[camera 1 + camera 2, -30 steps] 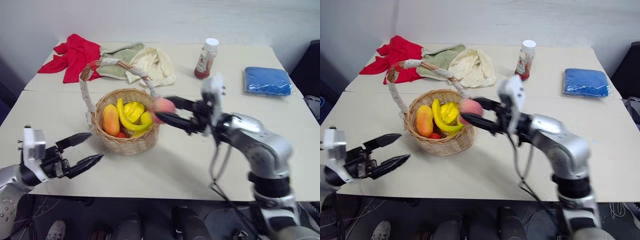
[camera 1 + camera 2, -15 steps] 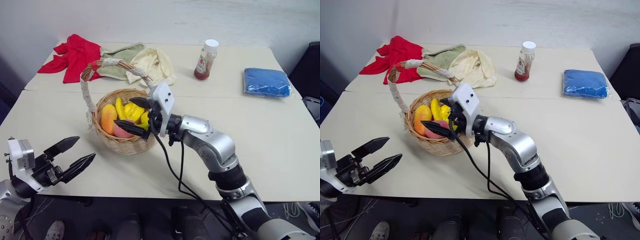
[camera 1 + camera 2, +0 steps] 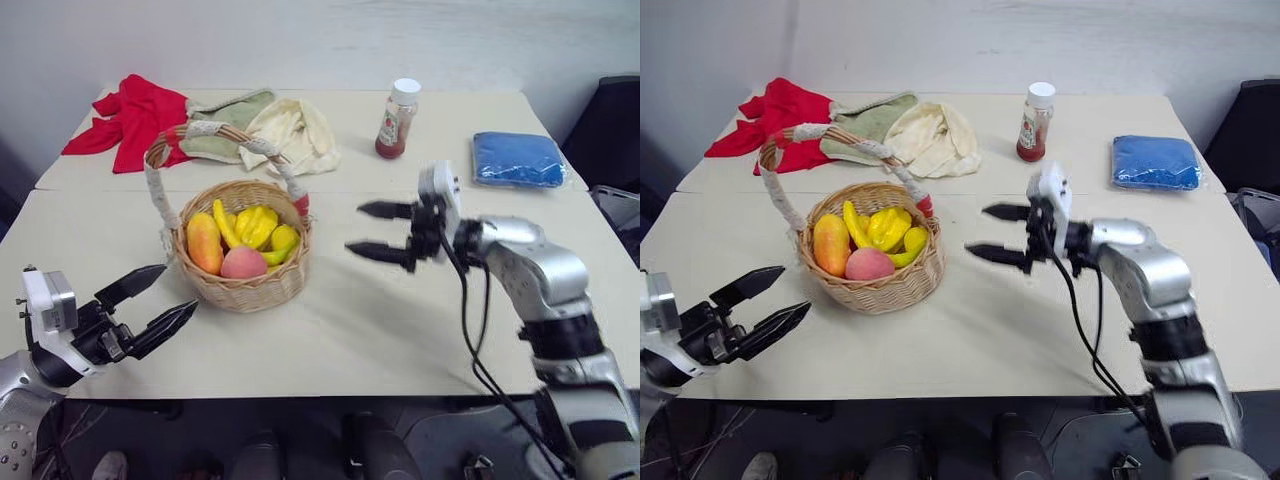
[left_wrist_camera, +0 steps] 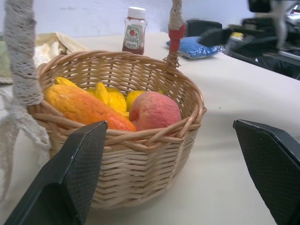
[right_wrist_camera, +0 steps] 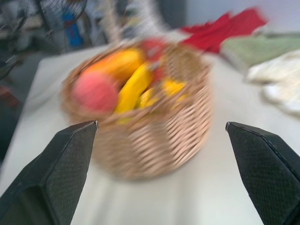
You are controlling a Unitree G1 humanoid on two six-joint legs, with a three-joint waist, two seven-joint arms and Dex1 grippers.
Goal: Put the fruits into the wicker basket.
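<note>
The wicker basket (image 3: 262, 292) stands on the table left of centre, its cloth-wrapped handle (image 3: 153, 188) arching over it. Inside lie the pink-orange peach (image 3: 243, 263) at the front, the yellow banana (image 3: 221, 221), an orange fruit (image 3: 203, 243) and other yellow pieces. My right gripper (image 3: 355, 228) hovers to the right of the basket, pointing at it, open and empty. My left gripper (image 3: 180, 288) is open and empty, about rim height at the basket's near left side. The left wrist view looks at the peach (image 4: 154, 110) over the basket rim (image 4: 140, 140).
A red-sauce bottle (image 3: 393, 118) stands at the back of the table. A folded blue cloth (image 3: 518, 158) lies at the back right. Red (image 3: 125, 115), green (image 3: 225, 135) and cream (image 3: 292, 130) cloths lie behind the basket.
My right gripper carried the peach over the basket, opened, and drew back to the right with nothing in it. The peach now lies in the basket. My left gripper stayed put.
</note>
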